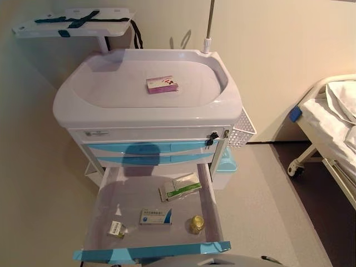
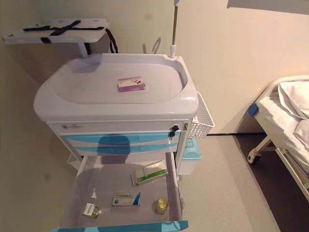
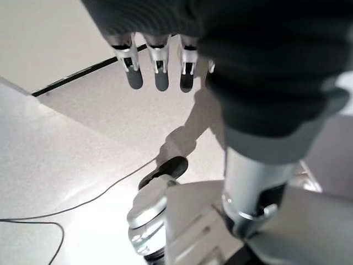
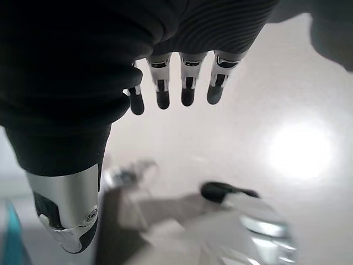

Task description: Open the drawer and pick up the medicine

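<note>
Inside one open drawer (image 1: pixel 214 192): two boxes (image 1: pixel 179 187), two bottles (image 1: pixel 196 224).

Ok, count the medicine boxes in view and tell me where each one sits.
3. A purple box lies on the cart top; a green-striped box and a blue-marked box lie in the open drawer. Closed drawers may hide more.

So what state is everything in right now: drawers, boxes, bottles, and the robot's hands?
Bottom drawer: pulled fully open.
Two upper drawers: closed.
Purple box: lying flat on the cart top.
Green-and-white box: lying flat in the open drawer.
Blue-and-white box: lying flat in the drawer.
Yellow bottle: upright.
Small vial: on its side.
Left hand: open, empty, away from cart.
Right hand: open, empty.
</note>
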